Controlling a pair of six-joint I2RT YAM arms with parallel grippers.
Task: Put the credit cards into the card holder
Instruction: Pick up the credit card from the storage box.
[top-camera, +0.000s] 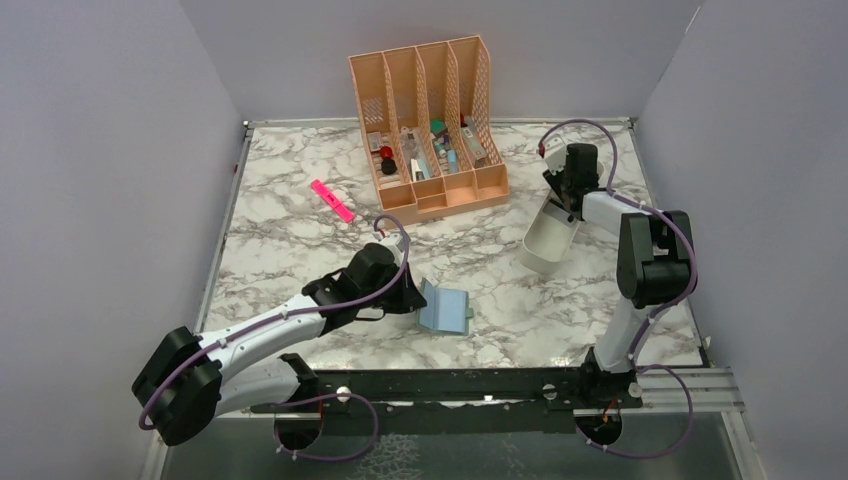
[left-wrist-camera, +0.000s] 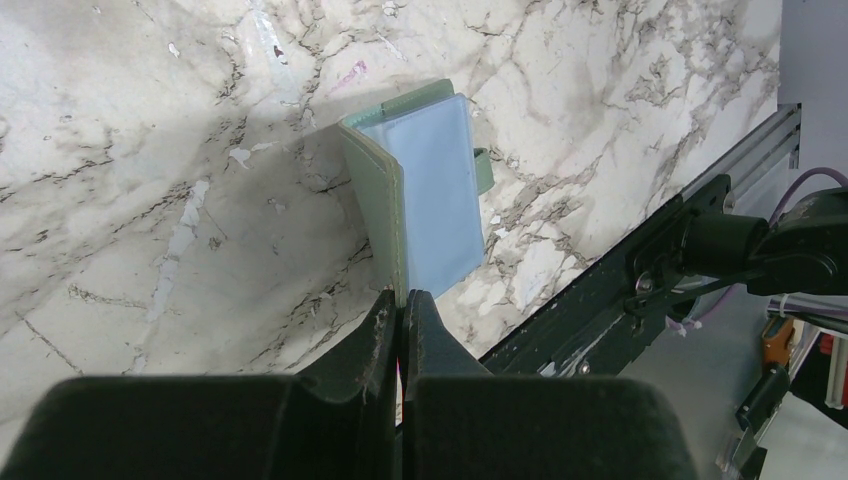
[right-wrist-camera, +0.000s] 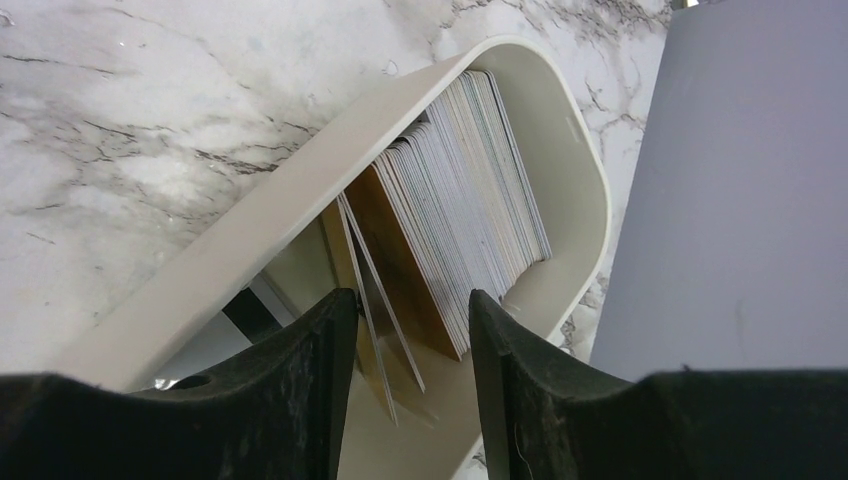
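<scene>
Left jaws pinch soft card holder (left-wrist-camera: 430, 190); right jaws straddle thin cards (right-wrist-camera: 460, 200).

The desk organizer (top-camera: 430, 125) stands at the back middle of the table (top-camera: 280, 260), with small items in its 4 upright slots. Just left of the organizer and slightly nearer lies the highlighter pen (top-camera: 332, 200). To the organizer's right and nearer lies the tray (top-camera: 548, 240), set at a slant. In the tray the credit cards (right-wrist-camera: 460, 200) stand on edge, packed toward 1 end, and 2 lean apart from the stack. The right gripper (right-wrist-camera: 408, 300) sits over the tray with those 2 cards between its fingers. Well in front of the organizer the card holder (top-camera: 445, 308) lies open, with the left gripper (left-wrist-camera: 403, 300) at its left edge.
</scene>
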